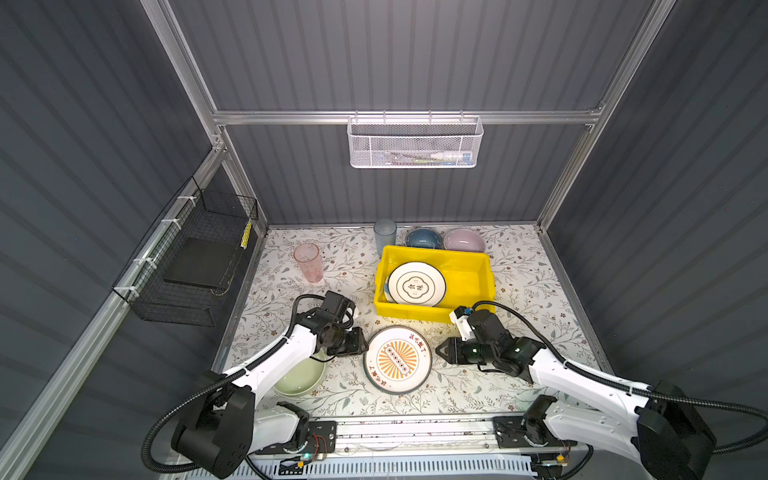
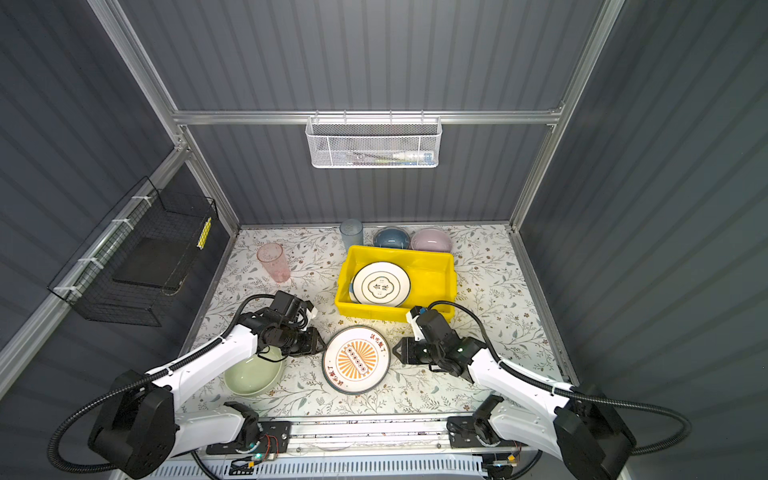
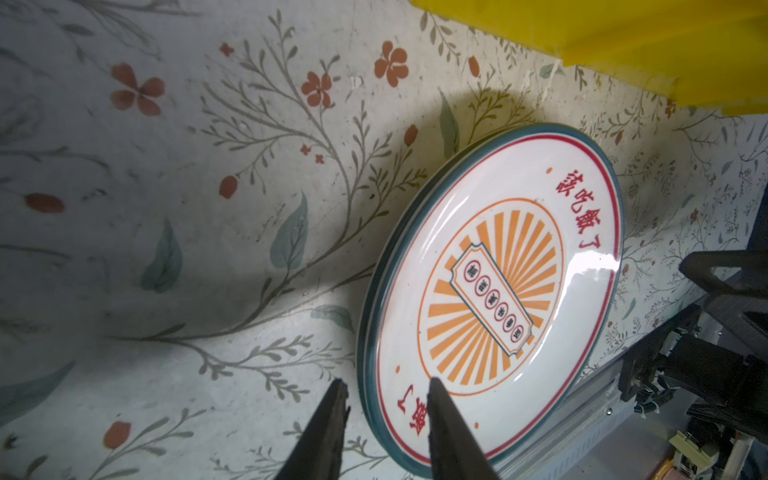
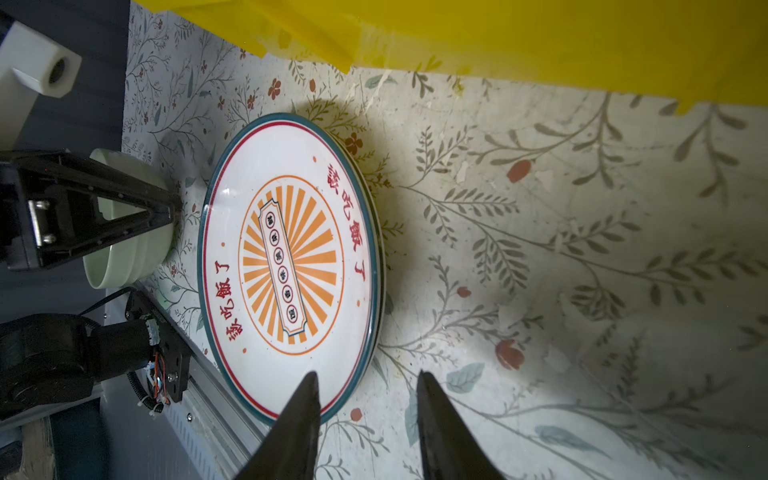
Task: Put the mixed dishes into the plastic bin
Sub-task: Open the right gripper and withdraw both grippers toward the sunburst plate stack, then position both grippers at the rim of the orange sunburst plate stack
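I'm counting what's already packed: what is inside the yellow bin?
A white plate with a dark rim lies in the yellow bin, on top of a second plate. Only a blue-white sliver of that one shows; the rest is covered.

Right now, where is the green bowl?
In both top views the green bowl sits front left on the table, partly under the left arm, just left of the lettered plate, outside the yellow bin.

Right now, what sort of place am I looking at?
Likely a robot test cell dressed as a kitchen: grey panel walls on an aluminium frame, a floral tablecloth, a plate beside a yellow bin.
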You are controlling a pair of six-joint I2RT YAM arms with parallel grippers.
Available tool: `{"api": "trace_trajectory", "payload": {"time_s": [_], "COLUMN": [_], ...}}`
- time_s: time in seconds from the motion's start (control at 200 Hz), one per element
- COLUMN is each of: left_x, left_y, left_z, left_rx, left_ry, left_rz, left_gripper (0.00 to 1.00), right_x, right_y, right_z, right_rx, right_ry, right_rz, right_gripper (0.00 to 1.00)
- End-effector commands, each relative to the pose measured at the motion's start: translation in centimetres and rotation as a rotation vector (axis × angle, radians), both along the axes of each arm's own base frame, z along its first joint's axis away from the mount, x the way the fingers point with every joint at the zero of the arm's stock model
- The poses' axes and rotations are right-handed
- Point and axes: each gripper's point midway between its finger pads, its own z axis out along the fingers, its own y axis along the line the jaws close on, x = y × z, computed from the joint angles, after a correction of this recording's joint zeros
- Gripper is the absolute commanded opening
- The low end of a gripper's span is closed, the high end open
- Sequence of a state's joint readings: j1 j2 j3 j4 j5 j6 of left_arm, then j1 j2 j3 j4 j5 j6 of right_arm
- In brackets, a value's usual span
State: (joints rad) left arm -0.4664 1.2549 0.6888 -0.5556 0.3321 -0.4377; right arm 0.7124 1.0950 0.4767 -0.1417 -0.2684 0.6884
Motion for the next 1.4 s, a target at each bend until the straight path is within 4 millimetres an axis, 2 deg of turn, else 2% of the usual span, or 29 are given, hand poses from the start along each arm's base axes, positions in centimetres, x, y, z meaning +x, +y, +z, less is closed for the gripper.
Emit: {"api": "trace_trajectory", "payload": {"time_s": [0.0,0.025,0.04,0.09,0.42,1.051,1.396], "left_x": [-0.5,-0.6,-0.5,-0.6,-0.3,-0.7,-0.5], "left_y": [-0.1,0.0,0.0,0.0,0.5,0.8,0.7], "left_z": [-0.9,-1.0,-1.0,-1.2,-2.8,-3.7,-3.8], "left_rx": [-0.002,0.001,0.0,-0.001,0.047,0.056,0.053], "left_ry": [0.025,0.027,0.025,0.026,0.03,0.044,0.046], "left_rz": [0.006,0.009,0.01,0.011,0.02,0.033,0.034], "left_gripper": [0.31,0.3,0.29,0.29,0.21,0.16,0.15], "right_x": [0.5,0.6,0.5,0.7,1.0,0.8,0.7], "right_y": [0.2,0.3,0.3,0.2,1.4,3.5,4.3], "right_z": [-0.3,-0.2,-0.9,-1.4,-2.6,-2.3,-1.3], "right_rx": [0.002,0.008,-0.009,-0.019,-0.001,0.053,0.078], "right_ry": [-0.01,-0.015,0.004,0.016,0.051,0.067,0.056], "right_rz": [-0.035,-0.039,-0.043,-0.062,-0.072,-0.025,-0.001], "right_gripper": [0.38,0.38,0.37,0.36,0.34,0.32,0.31]}}
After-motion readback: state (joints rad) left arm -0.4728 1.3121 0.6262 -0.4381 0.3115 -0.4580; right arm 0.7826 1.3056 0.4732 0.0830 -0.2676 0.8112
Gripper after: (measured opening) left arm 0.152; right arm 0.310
